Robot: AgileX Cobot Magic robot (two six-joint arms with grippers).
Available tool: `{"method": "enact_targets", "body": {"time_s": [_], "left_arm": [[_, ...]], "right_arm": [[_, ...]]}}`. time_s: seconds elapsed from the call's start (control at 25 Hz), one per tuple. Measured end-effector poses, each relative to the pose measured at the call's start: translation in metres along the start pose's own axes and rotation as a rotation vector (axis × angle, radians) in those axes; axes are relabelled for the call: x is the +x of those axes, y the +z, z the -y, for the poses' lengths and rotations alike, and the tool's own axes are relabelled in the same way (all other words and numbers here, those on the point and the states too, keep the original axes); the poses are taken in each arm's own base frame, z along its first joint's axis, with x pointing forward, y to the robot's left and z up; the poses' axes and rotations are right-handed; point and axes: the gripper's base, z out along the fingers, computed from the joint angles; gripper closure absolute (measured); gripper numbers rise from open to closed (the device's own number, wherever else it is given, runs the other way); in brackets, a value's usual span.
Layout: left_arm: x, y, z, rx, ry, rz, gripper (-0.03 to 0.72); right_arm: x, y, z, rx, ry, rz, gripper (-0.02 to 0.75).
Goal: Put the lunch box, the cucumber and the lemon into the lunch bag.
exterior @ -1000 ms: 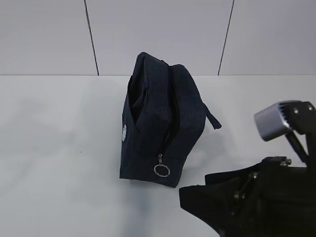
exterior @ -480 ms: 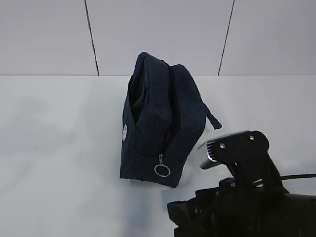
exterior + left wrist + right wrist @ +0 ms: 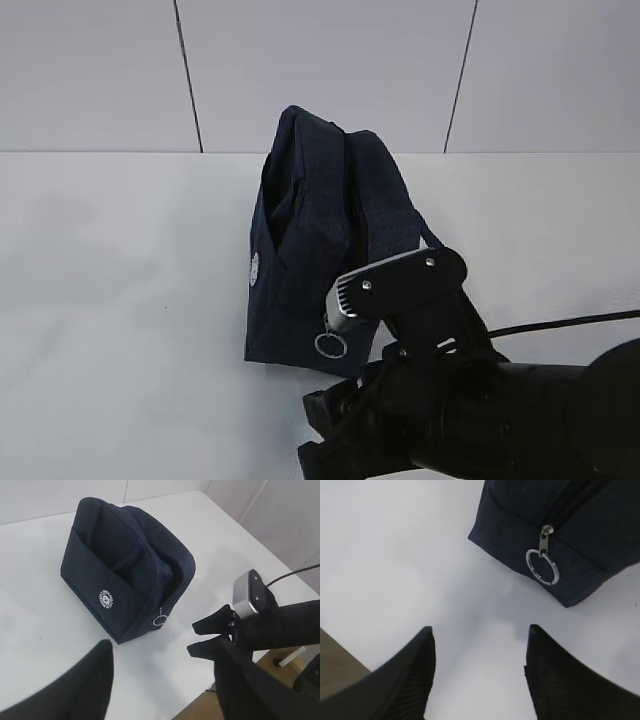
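Exterior view, from the left: bare white table (image 3: 120,300), then the lunch bag (image 3: 320,250) upright near its middle, zipper slit parted along the top, silver ring pull (image 3: 330,345) hanging low on the near end. Left gripper (image 3: 160,680) hovers over the table, fingers spread. Right gripper (image 3: 477,675), fingers also spread and holding nothing, sits just short of the ring pull.

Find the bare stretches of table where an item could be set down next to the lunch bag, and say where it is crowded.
Bare table runs wide from the lunch bag to the left edge. In front of the ring pull it is crowded: the open right gripper sits close by. The strip right of the bag is partly taken by that arm.
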Motion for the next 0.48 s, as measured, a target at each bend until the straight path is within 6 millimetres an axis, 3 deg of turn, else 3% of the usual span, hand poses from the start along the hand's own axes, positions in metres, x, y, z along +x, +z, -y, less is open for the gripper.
{"method": "enact_targets", "body": {"time_s": [0.36, 0.48], "left_arm": [[0.001, 0.001, -0.002, -0.022, 0.004, 0.0, 0.241], [0.015, 0.005, -0.007, -0.035, 0.002, -0.015, 0.241]], "right_arm": [[-0.002, 0.0, 0.004, 0.047, -0.178, 0.023, 0.282], [-0.002, 0.001, 0.005, 0.054, -0.209, 0.026, 0.283]]}}
